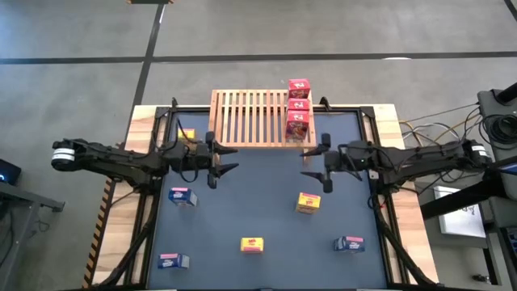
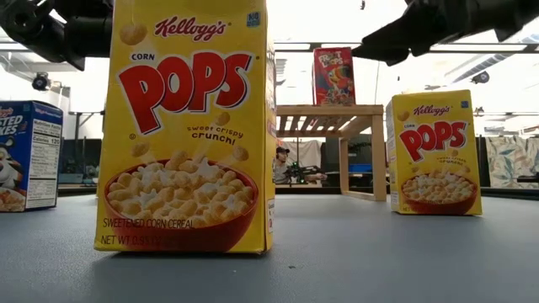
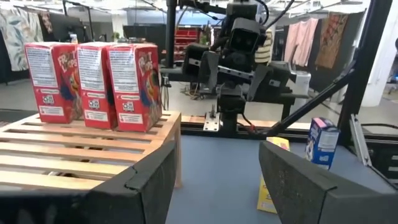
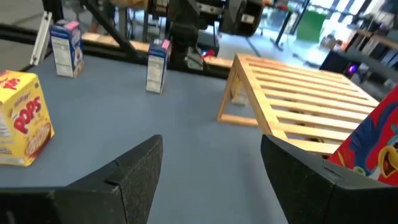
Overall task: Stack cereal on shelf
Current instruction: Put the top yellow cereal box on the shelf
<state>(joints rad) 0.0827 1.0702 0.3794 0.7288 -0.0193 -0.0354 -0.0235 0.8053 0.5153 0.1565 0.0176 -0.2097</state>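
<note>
The wooden slatted shelf (image 1: pixel 250 118) stands at the table's far edge. Three red cereal boxes (image 1: pixel 298 109) stand upright in a row on its right end, also seen in the left wrist view (image 3: pixel 93 84). Yellow boxes (image 1: pixel 308 203) (image 1: pixel 253 244) and blue boxes (image 1: pixel 182 196) (image 1: pixel 350 243) (image 1: pixel 173 261) stand upright on the dark mat. Another yellow box (image 1: pixel 185 135) shows partly behind the left arm. My left gripper (image 1: pixel 229 160) hovers open near the shelf's left front, nothing between its fingers (image 3: pixel 149 180). My right gripper (image 1: pixel 311 164) hovers open in front of the shelf's right end, also holding nothing (image 4: pixel 211 168).
A black frame (image 1: pixel 367 121) runs around the mat. In the low view one yellow box (image 2: pixel 189 126) fills the foreground, with a second yellow box (image 2: pixel 434 151) at right and a blue box (image 2: pixel 29 156) at left. Bare mat lies between the two grippers.
</note>
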